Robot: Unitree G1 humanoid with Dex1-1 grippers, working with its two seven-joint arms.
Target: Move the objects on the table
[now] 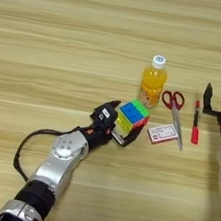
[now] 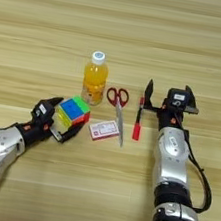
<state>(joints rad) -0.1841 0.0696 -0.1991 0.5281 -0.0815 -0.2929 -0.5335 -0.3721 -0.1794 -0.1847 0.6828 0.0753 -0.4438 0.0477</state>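
The multicoloured puzzle cube (image 1: 131,117), blocky and glossy, is clamped between the black fingers of the left gripper (image 1: 124,123) near the middle of the wood-grain table (image 1: 68,35). Just beside it are seen the rounded orange juice bottle (image 1: 153,82), a flat card packet (image 1: 162,133), red-handled scissors (image 1: 174,110) and a slim red pen (image 1: 195,128). The right gripper (image 2: 167,93) is held with jaws apart, beside the pen.
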